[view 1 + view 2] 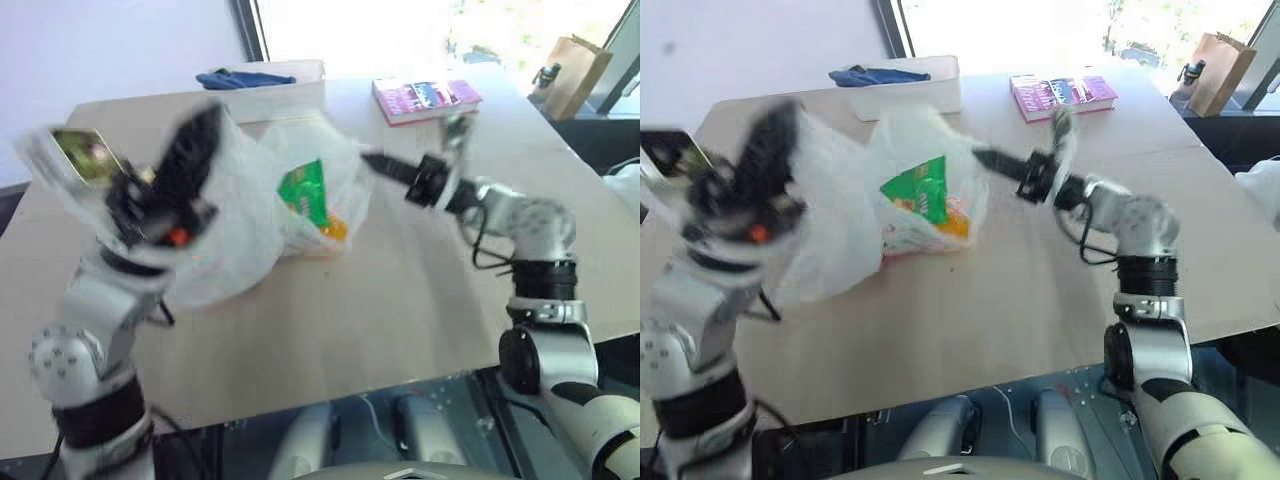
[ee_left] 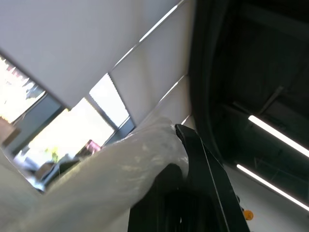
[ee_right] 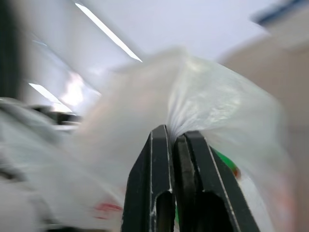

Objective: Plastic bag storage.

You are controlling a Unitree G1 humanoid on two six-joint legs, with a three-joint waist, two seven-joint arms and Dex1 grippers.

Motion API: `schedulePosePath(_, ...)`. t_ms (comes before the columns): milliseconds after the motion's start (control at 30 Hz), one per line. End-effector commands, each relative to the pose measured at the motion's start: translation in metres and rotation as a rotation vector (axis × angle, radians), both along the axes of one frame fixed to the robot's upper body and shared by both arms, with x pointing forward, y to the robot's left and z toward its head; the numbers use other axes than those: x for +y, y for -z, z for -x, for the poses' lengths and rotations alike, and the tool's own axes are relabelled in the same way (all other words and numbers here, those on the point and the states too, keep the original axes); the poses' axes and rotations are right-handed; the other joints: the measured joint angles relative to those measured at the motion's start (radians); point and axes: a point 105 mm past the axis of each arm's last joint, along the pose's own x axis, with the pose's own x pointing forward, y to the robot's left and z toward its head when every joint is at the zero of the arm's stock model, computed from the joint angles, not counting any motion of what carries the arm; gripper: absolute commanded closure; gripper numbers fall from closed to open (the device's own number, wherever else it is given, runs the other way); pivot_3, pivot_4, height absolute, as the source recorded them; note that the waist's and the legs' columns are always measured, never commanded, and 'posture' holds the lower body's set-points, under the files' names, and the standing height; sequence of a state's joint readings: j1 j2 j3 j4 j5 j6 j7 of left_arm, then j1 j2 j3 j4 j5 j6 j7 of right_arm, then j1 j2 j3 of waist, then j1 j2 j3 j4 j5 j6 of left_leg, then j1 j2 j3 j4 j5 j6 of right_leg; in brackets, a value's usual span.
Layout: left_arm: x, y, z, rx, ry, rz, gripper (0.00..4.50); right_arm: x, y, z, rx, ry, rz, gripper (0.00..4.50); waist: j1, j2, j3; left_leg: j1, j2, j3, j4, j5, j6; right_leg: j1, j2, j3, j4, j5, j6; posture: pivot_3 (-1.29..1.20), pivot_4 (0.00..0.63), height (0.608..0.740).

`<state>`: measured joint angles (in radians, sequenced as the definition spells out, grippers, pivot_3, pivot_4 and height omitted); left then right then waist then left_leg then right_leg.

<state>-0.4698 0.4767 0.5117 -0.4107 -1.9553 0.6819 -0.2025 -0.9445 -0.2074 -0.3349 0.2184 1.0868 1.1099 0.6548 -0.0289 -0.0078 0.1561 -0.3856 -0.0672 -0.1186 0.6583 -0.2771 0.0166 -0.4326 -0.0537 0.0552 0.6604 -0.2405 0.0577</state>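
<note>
The plastic bag (image 1: 245,205), thin, white and crinkly, hangs lifted over the middle of the wooden table (image 1: 400,290), stretched between my two grippers. A green snack packet (image 1: 303,190) and something orange show through it. My left gripper (image 1: 205,122) points upward at the bag's left side, shut on a fold of the film (image 2: 125,174). My right gripper (image 1: 368,158) reaches in from the right and points left. Its fingers (image 3: 159,145) are shut on a bunched edge of the bag (image 3: 207,101).
At the table's far edge lie a pink book (image 1: 425,98) and a white tub (image 1: 280,100) with a blue cloth (image 1: 245,78) on it. A brown paper bag (image 1: 578,72) stands on a dark ledge beyond the table at the far right. The table's front edge runs close below my arms.
</note>
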Motion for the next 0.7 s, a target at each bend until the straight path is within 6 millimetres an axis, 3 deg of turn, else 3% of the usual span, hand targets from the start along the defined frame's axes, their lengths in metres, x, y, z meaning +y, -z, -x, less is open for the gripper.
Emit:
schedulePosePath(33, 0.046, -0.067, -0.015, -0.072, -0.108, 0.201, 4.50, -0.019, -0.075, 0.020, -0.115, -0.056, -0.231, 4.42, -0.003, -0.002, 0.001, -0.001, 0.000, -0.002, 0.002, 0.000, 0.000, 0.000, 0.001, -0.001, 0.000, 0.000, 0.000, 0.00, 0.150, 0.740)
schedulePosePath(100, 0.064, -0.094, -0.025, -0.087, -0.145, 0.252, 4.50, -0.023, -0.103, 0.019, -0.135, -0.017, -0.281, 4.42, -0.016, -0.002, 0.000, -0.004, -0.001, -0.001, 0.005, 0.000, 0.000, -0.002, 0.000, 0.000, 0.001, 0.000, 0.000, 0.00, 0.150, 0.740)
schedulePosePath(200, 0.073, -0.112, -0.060, -0.058, -0.291, 0.214, 4.50, -0.029, -0.137, 0.006, -0.157, 0.123, -0.279, 4.42, -0.021, -0.001, 0.000, -0.006, -0.003, 0.000, 0.004, 0.000, 0.000, -0.006, -0.001, 0.001, 0.001, 0.000, 0.000, 0.00, 0.150, 0.740)
schedulePosePath(267, 0.068, -0.117, -0.083, -0.027, -0.351, 0.162, 4.50, -0.038, -0.156, 0.008, -0.194, 0.174, -0.266, 4.42, -0.017, -0.001, 0.000, -0.012, -0.004, -0.001, 0.006, 0.000, 0.000, -0.011, -0.001, -0.001, 0.003, 0.000, 0.000, 0.00, 0.150, 0.740)
schedulePosePath(367, 0.051, -0.117, -0.100, -0.014, -0.327, 0.094, 4.50, -0.051, -0.172, 0.018, -0.268, 0.211, -0.230, 4.42, -0.012, -0.002, 0.000, -0.016, -0.005, -0.005, 0.008, 0.000, 0.000, -0.012, -0.002, -0.005, 0.002, 0.000, 0.000, 0.00, 0.150, 0.740)
schedulePosePath(467, 0.032, -0.111, -0.102, -0.041, -0.310, 0.015, 4.50, -0.067, -0.176, 0.027, -0.308, 0.264, -0.194, 4.42, -0.016, -0.002, 0.000, -0.018, -0.008, -0.005, 0.008, 0.000, 0.000, -0.014, -0.007, -0.008, 0.002, 0.000, 0.000, 0.00, 0.150, 0.740)
schedulePosePath(567, 0.030, -0.102, -0.102, -0.040, -0.304, -0.002, 4.50, -0.083, -0.173, 0.036, -0.333, 0.322, -0.157, 4.42, -0.027, -0.002, 0.000, -0.027, -0.008, -0.007, 0.011, 0.000, 0.000, -0.022, -0.011, -0.010, 0.003, 0.000, 0.000, 0.00, 0.150, 0.740)
schedulePosePath(700, 0.032, -0.081, -0.101, 0.003, -0.326, -0.069, 4.50, -0.086, -0.143, 0.049, -0.333, 0.368, -0.049, 4.42, -0.047, -0.001, 0.000, -0.029, -0.008, -0.009, 0.010, 0.000, 0.000, -0.025, -0.012, -0.011, 0.004, 0.000, 0.000, 0.00, 0.150, 0.740)
